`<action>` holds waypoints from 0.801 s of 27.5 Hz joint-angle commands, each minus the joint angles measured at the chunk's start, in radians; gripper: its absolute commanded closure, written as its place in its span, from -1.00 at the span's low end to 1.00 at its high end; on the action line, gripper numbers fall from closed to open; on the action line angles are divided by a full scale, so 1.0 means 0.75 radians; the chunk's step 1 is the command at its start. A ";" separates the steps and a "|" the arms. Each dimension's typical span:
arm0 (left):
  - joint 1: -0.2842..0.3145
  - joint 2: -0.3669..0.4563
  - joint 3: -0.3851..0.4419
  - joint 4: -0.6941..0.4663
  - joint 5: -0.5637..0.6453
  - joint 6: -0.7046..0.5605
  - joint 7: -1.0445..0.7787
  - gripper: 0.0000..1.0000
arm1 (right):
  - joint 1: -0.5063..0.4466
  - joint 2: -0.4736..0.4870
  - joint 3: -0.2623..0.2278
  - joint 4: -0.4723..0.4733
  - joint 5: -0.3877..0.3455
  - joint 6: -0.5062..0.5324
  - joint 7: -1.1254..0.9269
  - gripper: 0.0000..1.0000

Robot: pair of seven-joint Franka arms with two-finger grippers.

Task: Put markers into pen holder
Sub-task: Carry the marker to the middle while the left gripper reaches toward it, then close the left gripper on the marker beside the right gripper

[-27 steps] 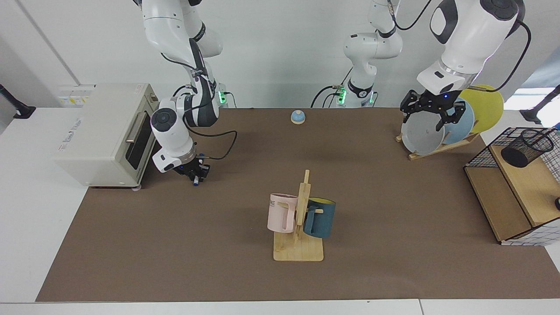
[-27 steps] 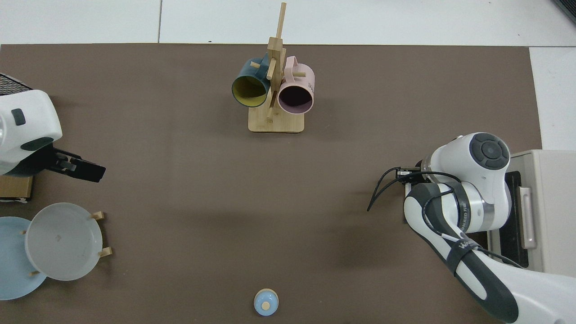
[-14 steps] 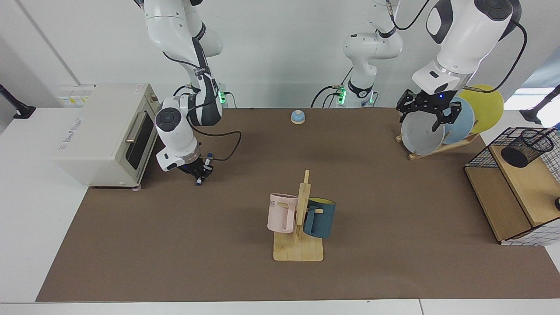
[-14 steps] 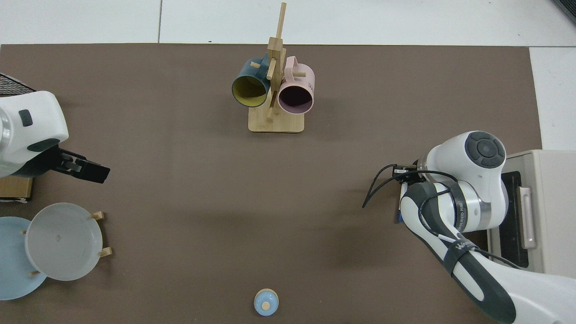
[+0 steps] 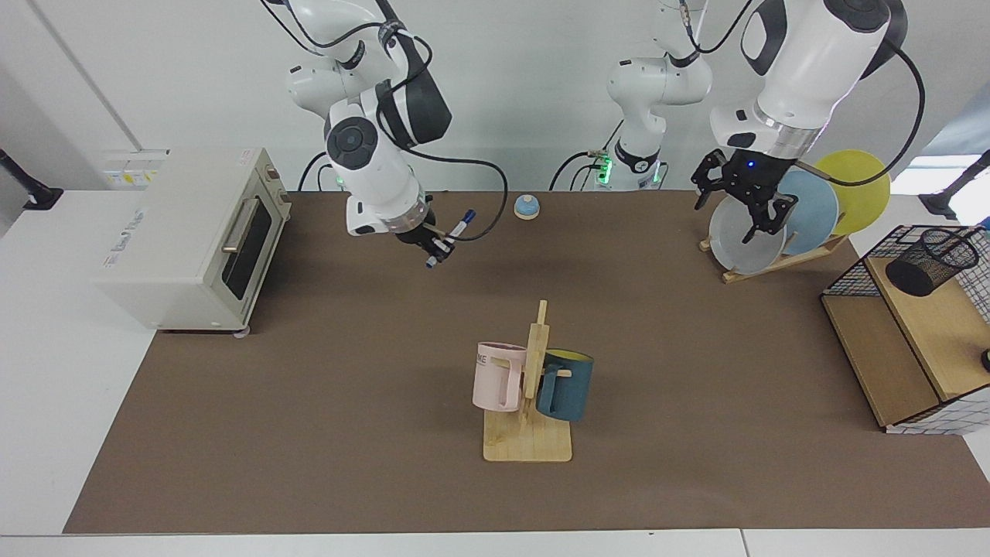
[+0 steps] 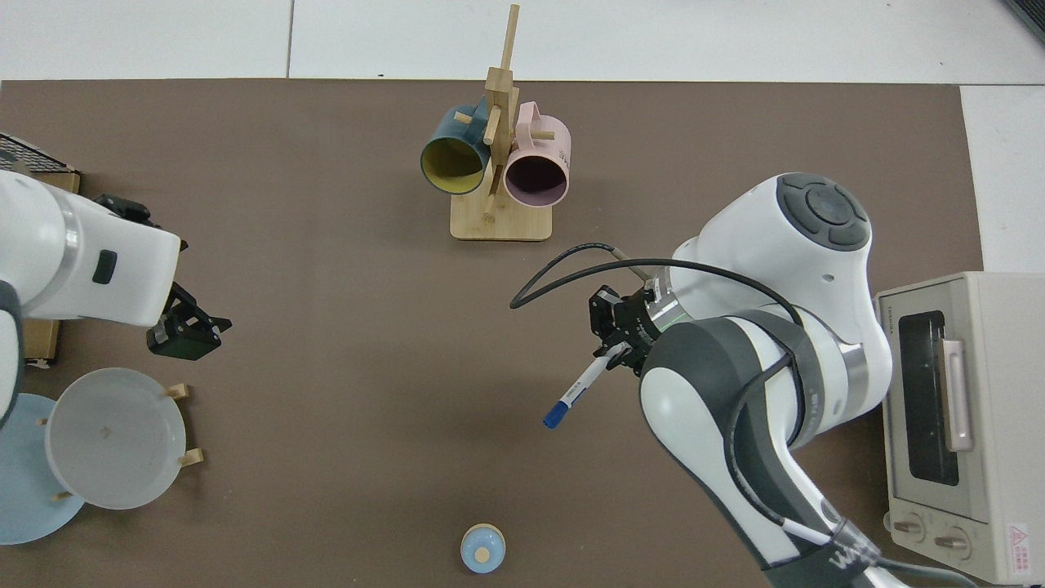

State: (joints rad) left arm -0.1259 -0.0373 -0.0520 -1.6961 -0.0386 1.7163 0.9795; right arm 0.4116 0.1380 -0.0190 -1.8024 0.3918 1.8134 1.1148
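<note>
Nearest the facing camera, the mug rack [image 5: 527,433] stands mid-mat with a pink mug [image 5: 497,377] and a blue mug [image 5: 565,384] hung on it. At that view's right edge, the wire basket [image 5: 851,271] with wooden shelves carries the pen holder [image 5: 930,261], which leans tilted on the upper shelf, well apart from both arms.

Farther back, the right gripper [image 5: 428,244] hangs in the air above the mat, between the toaster oven [image 5: 193,232] and the bell [image 5: 527,206]. Its fingers are closed on the marker [image 5: 451,237], held near the middle and slanted; in the top view the marker [image 6: 576,393] sticks out from the gripper [image 6: 614,347] with its blue end free.

The left gripper [image 5: 744,203] hovers in front of the plate rack [image 5: 777,261], high above the mat, fingers spread and holding nothing.
</note>
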 commanded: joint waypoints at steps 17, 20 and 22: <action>-0.075 -0.120 -0.127 -0.187 -0.169 0.039 0.171 -1.00 | 0.126 0.166 -0.005 0.282 0.390 0.130 0.675 1.00; -0.075 -0.122 -0.166 -0.187 -0.167 0.035 0.069 -1.00 | 0.138 0.178 -0.005 0.296 0.392 0.175 0.741 1.00; -0.075 -0.128 -0.184 -0.187 -0.167 0.037 0.032 -1.00 | 0.142 0.192 -0.001 0.313 0.390 0.184 0.759 1.00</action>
State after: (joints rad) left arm -0.1785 -0.0924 -0.1658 -1.7921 -0.1553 1.7214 1.0784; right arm 0.5076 0.2495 -0.0188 -1.6113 0.6615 1.9240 1.6271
